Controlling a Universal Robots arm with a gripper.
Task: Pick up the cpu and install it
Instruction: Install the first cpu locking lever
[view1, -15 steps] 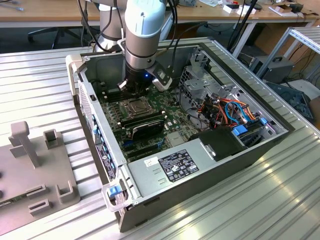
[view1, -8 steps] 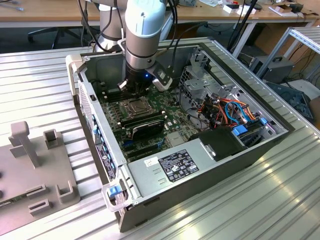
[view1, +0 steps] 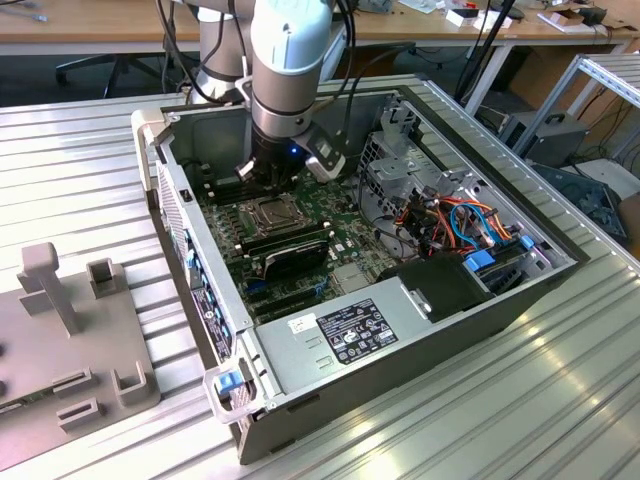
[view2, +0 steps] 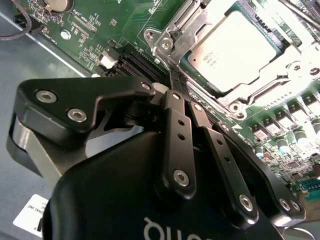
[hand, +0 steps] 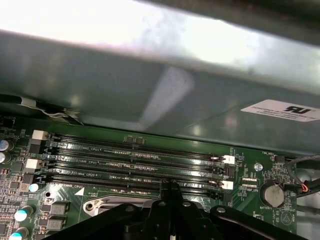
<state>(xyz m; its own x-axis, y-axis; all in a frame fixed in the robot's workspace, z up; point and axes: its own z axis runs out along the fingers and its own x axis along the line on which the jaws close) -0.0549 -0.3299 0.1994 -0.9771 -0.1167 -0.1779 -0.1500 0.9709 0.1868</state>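
Observation:
The cpu (view2: 235, 45), a flat silver-grey square, lies in its socket on the green motherboard, with the shiny retention frame (view2: 175, 30) around it. In the exterior view the socket (view1: 272, 212) sits just below my gripper (view1: 262, 178), which reaches down into the open computer case (view1: 520, 290). In the second wrist view my gripper (view2: 173, 75) has its black fingers pressed together, shut, with the tips close to the corner of the retention frame. The first wrist view shows the gripper (hand: 170, 184) with its tips together beside the memory slots (hand: 135, 160). I see nothing held between the fingers.
A grey case wall (hand: 150, 90) rises behind the memory slots, and a coin battery (hand: 272, 192) sits nearby. Coloured cables (view1: 450, 220) and other parts fill the case's right side. A grey fixture (view1: 60, 330) stands on the ribbed table at the exterior view's left.

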